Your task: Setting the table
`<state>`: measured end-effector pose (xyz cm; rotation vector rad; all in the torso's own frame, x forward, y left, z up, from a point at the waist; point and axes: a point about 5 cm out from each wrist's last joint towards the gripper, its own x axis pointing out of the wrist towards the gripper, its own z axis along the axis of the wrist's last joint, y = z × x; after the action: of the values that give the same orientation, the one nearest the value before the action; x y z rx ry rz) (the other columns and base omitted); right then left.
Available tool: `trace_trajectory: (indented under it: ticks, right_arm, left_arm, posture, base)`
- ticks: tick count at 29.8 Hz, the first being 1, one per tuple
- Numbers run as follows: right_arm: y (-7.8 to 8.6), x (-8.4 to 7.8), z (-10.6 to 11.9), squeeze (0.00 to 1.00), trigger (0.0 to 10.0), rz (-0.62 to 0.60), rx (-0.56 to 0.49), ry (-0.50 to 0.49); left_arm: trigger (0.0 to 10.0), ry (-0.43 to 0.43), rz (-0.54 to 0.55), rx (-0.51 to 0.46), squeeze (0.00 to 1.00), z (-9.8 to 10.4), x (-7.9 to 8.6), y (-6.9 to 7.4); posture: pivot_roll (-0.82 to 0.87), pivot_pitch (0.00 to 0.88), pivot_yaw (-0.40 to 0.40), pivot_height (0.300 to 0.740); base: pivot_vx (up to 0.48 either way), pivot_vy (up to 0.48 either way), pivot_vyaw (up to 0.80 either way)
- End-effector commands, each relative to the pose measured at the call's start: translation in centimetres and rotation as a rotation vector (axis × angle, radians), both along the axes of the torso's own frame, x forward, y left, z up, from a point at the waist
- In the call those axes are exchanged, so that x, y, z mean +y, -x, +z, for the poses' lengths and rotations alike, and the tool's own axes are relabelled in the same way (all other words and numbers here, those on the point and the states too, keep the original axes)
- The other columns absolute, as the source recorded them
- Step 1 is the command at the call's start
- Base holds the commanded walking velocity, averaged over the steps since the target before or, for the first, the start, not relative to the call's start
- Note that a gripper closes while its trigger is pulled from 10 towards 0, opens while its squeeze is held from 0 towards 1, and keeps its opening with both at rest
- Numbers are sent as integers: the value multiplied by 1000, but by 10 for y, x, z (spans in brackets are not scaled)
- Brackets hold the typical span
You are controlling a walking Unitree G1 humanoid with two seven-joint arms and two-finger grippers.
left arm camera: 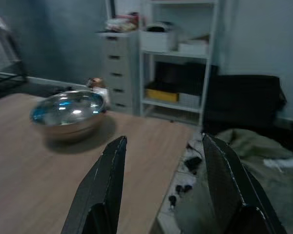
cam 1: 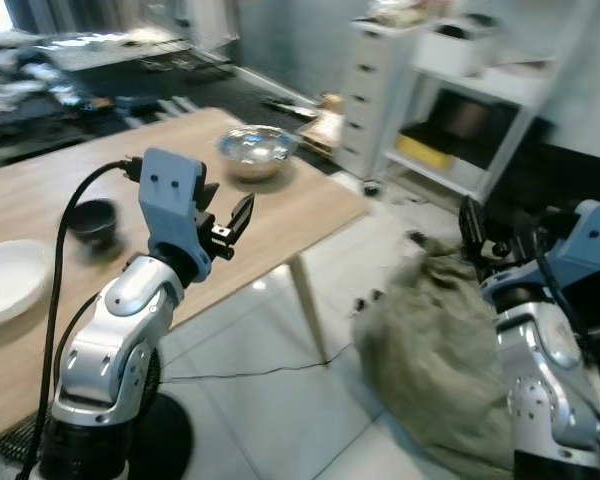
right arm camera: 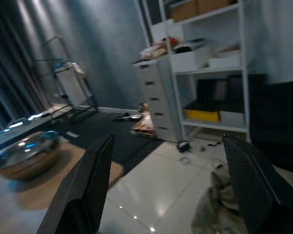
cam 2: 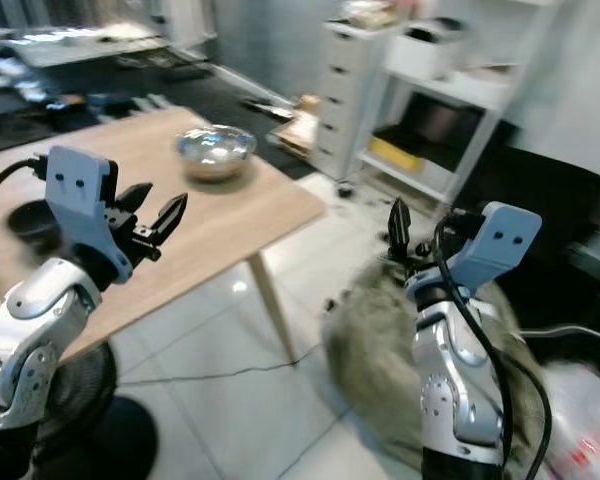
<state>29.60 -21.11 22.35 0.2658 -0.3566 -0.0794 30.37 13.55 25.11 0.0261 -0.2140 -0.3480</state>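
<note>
Ahead of the left gripper [cam 1: 228, 222], fingers spread and empty, sits the steel bowl [cam 1: 256, 148]; likely light, rigid, slippery; best pinched at the rim.

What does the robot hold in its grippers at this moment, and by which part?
Nothing is held. The left gripper is open above the wooden table, and the right gripper is open over the floor; no object sits between the fingers of either.
</note>
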Motion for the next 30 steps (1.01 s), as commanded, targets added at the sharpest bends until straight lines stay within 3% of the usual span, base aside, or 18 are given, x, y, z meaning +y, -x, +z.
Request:
trace_trajectory:
  ticks: [1, 10, 24, 30]
  right_arm:
    - [-1, 1, -5, 0, 10000, 9, 25, -4]
    - [0, 0, -20, 0, 10000, 5, 77, 25]
    - [-1, -4, -20, 0, 10000, -7, 83, 22]
    - [0, -5, -21, 0, 10000, -13, 90, 23]
  left_arm:
    - [10000, -1, 1, 25, 0, -7, 1, -1]
    - [10000, -37, -4, 104, 0, -34, -3, 4]
    - [10000, -50, -46, 94, 0, -31, -10, 5]
    - [10000, -136, -23, 85, 0, -36, -13, 7]
  posture:
    - [-69, 0, 84, 740]
    - [-69, 0, 79, 740]
    - [-72, 0, 80, 740]
    - [-73, 0, 80, 740]
  base:
    - [0, 0, -800]
    - [0, 0, -800]
    - [0, 0, -800]
    - [0, 0, -800]
